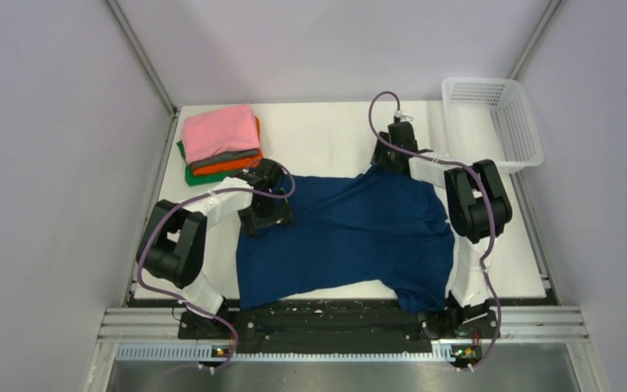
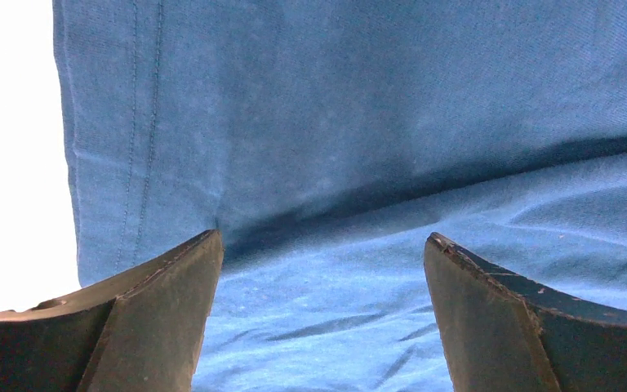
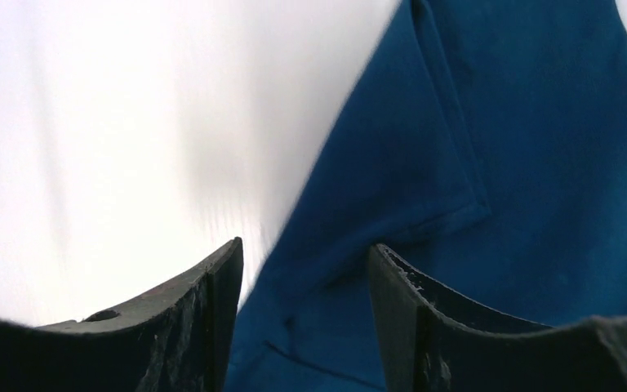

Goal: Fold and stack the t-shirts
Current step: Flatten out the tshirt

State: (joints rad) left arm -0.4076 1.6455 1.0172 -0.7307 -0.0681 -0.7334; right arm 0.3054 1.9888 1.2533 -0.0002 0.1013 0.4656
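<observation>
The navy blue t-shirt (image 1: 351, 237) lies spread over the middle of the white table, its near hem hanging over the front edge. No chest print shows. My left gripper (image 1: 265, 208) is low over the shirt's far left corner. In the left wrist view it (image 2: 322, 241) is open wide, with blue cloth (image 2: 335, 122) under and between the fingers. My right gripper (image 1: 393, 151) is at the shirt's far right corner. In the right wrist view it (image 3: 306, 245) is open, with the cloth's hemmed edge (image 3: 539, 163) between the fingers. The folded stack has the pink shirt (image 1: 220, 131) on top of grey, orange and green ones.
A white mesh basket (image 1: 494, 122) stands at the far right corner of the table. The folded stack sits at the far left corner. White enclosure walls stand close on the left, right and back. Bare white table (image 1: 326, 135) lies between stack and basket.
</observation>
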